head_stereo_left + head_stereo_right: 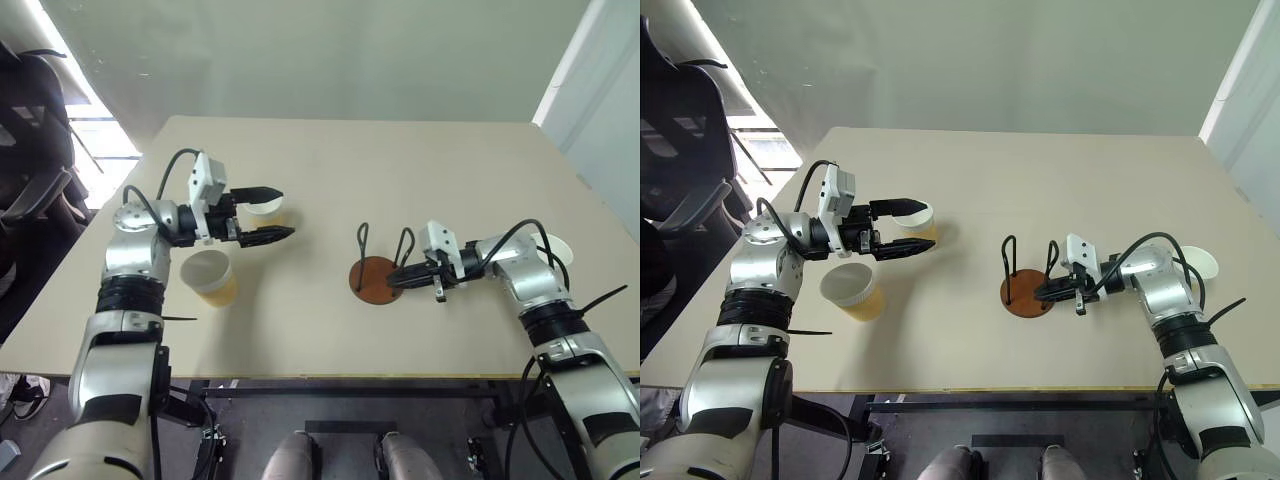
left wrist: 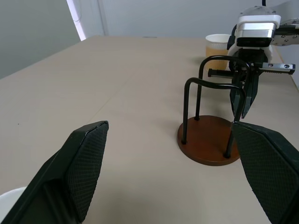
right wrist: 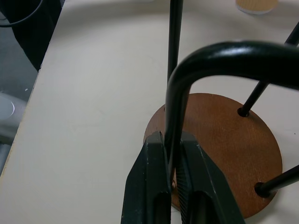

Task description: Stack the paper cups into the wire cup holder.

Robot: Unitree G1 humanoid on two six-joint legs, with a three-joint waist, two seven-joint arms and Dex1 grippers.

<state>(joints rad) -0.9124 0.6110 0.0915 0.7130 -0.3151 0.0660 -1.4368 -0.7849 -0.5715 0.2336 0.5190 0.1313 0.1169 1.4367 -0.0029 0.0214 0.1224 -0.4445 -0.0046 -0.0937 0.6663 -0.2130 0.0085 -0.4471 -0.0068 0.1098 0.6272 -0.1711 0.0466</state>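
The wire cup holder (image 1: 376,279), a reddish-brown disc with two dark wire loops, stands at the table's middle right. My right gripper (image 1: 394,275) is shut on one of its wire loops (image 3: 174,116), low near the base. My left gripper (image 1: 287,211) hangs open above the table's left side, pointing toward the holder (image 2: 208,145), with nothing between its fingers (image 2: 79,177). One paper cup (image 1: 266,207) stands on the table under that gripper. A second cup (image 1: 210,277) stands nearer me. The third cup (image 1: 560,249) sits at the far right, behind my right arm.
The pale table (image 1: 340,160) reaches wide behind and between the arms. A dark chair (image 1: 30,150) stands off its left edge. A white wall panel (image 1: 600,90) rises at the back right. The front edge (image 1: 330,372) runs close below the holder.
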